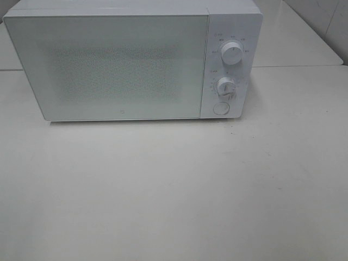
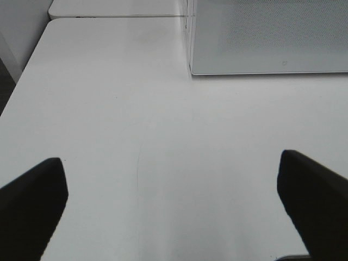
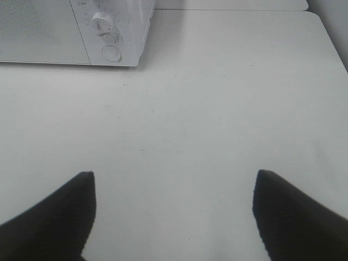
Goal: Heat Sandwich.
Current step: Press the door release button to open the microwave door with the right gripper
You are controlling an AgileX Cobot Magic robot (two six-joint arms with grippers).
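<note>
Table (image 1: pixel 174 190), microwave (image 1: pixel 109 65), knob (image 3: pixel 103 24) in right wrist view

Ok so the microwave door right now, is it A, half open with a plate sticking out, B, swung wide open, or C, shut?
C: the microwave door lies flat across the front, flush with the control panel, with no gap and nothing sticking out.

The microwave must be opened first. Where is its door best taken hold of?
The door is flush, with no handle in view. Probably press the round button under the lower knob, from the front, with the right gripper.
</note>
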